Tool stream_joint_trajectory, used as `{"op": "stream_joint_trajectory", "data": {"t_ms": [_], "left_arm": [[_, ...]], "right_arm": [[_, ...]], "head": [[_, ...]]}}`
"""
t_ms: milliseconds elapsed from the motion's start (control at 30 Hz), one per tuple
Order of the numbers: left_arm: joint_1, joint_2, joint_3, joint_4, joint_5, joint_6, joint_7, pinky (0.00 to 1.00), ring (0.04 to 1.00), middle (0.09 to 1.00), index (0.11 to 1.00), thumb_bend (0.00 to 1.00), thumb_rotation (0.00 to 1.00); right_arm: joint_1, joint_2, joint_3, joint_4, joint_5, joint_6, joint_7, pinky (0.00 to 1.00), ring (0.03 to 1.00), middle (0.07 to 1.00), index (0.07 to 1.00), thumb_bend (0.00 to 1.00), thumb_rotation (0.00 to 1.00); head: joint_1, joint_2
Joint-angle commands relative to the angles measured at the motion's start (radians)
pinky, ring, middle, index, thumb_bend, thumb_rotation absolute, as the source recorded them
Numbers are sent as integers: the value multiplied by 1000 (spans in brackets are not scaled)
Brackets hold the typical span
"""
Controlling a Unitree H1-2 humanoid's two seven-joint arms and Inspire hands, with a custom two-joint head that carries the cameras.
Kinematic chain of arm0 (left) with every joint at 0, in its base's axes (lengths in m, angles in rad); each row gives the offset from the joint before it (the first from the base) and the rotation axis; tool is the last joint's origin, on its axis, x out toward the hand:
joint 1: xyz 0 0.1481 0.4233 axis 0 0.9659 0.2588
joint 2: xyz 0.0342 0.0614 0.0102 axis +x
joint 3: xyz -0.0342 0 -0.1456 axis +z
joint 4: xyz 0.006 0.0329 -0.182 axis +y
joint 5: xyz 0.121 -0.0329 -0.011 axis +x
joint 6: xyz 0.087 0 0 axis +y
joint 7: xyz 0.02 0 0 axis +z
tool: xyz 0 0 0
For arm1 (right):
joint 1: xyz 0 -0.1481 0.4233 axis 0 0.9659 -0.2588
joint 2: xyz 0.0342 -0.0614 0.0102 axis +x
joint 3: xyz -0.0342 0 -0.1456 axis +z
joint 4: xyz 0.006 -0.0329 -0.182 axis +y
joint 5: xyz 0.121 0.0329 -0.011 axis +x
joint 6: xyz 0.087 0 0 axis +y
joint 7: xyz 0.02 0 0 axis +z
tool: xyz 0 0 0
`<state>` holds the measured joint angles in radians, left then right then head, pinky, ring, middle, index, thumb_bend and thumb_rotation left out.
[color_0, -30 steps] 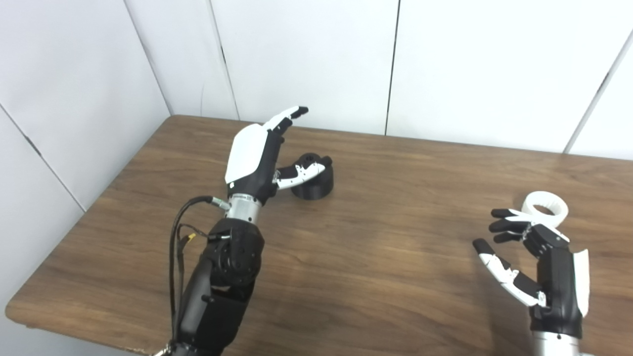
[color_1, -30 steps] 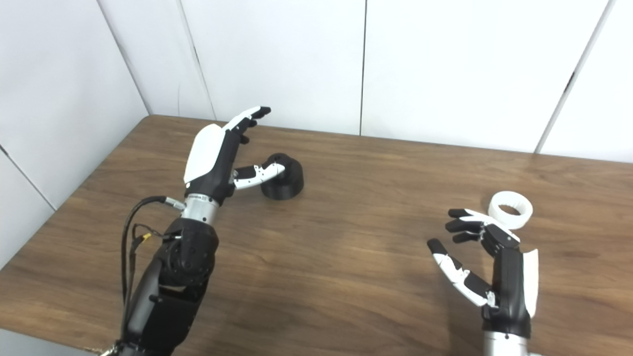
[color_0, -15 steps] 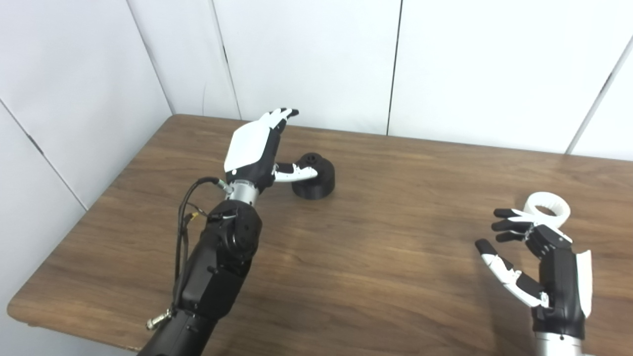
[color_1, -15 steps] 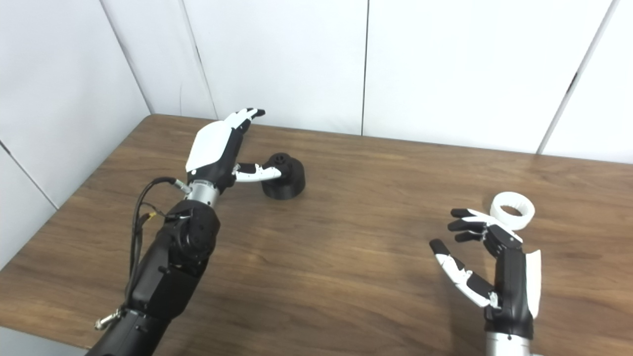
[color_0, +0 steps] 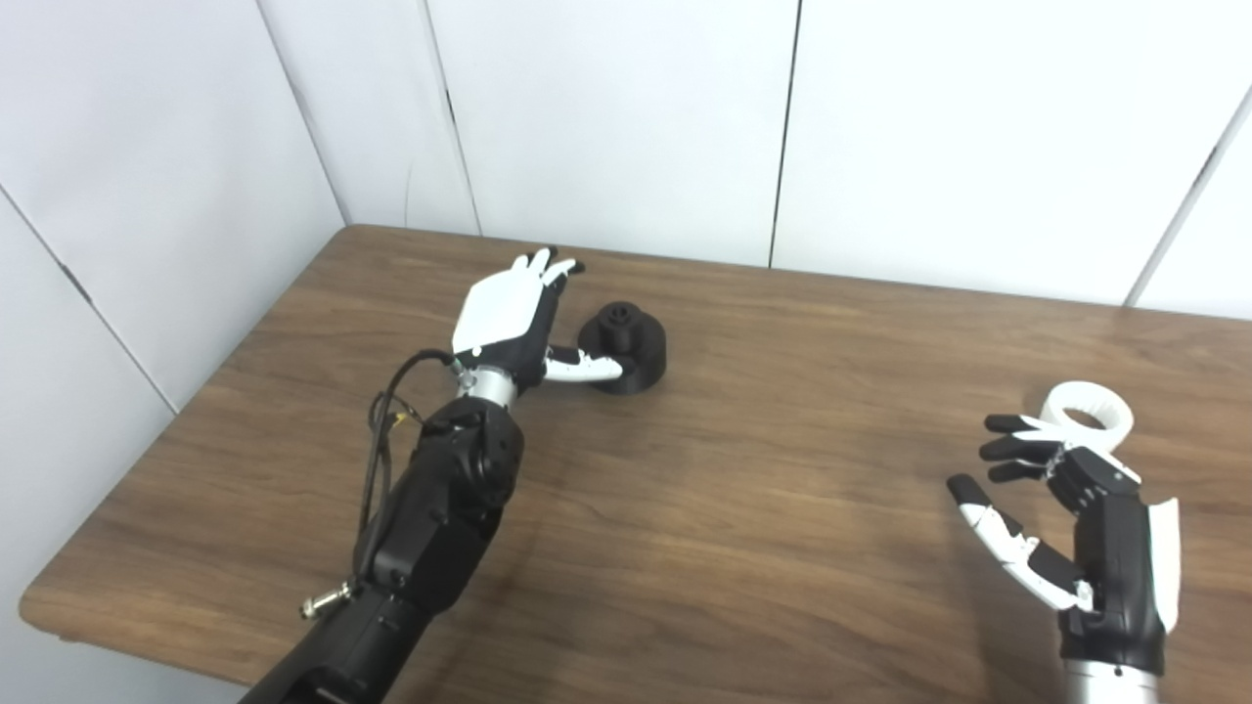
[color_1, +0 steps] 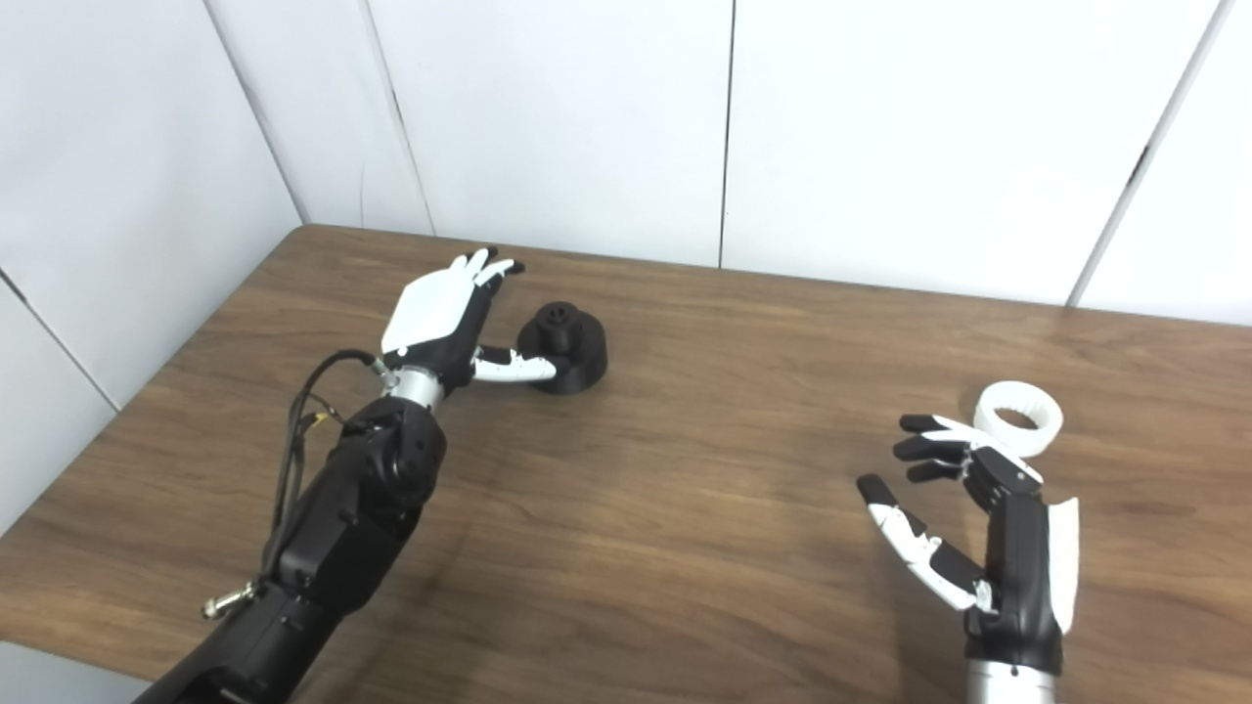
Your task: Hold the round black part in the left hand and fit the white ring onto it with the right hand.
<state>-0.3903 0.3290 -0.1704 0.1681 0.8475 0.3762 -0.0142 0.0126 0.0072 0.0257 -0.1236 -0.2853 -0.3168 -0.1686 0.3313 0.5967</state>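
white wall panels [color_0: 606, 117] with dark seams stand behind my brown wood table [color_0: 743, 508]; no writing shows anywhere. my left hand [color_0: 509, 318] is spread, holding nothing, thumb low at the near side of the black part [color_0: 626, 344] on the table. my right hand [color_1: 968, 528] is spread too, just before the ring [color_1: 1019, 418], which lies flat.

Wood-grain bench [color_0: 743, 508], dark brown, rounded near-left corner, far-left corner set into the room's corner. White panel walls [color_0: 626, 117] behind and to the left, split by thin dark vertical seams. Even, diffuse light; soft shadows.
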Motion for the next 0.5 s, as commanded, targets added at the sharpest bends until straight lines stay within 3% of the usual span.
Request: {"op": "stream_joint_trajectory", "data": {"t_ms": [0, 467], "left_arm": [[-59, 33, -5, -6, 17, 1, 10, 911, 1000, 1000, 857, 1000, 556], [-79, 31, -52, 87, -6, -1, 3, 908, 1000, 1000, 859, 1000, 571]], "right_arm": [[5, -4, -5, -7, 4, -8, 1, 479, 571, 657, 499, 502, 154], [4, -2, -5, -9, 0, -9, 0, 475, 572, 658, 498, 502, 153]], "head": [[1, 1], [-5, 4]]}}
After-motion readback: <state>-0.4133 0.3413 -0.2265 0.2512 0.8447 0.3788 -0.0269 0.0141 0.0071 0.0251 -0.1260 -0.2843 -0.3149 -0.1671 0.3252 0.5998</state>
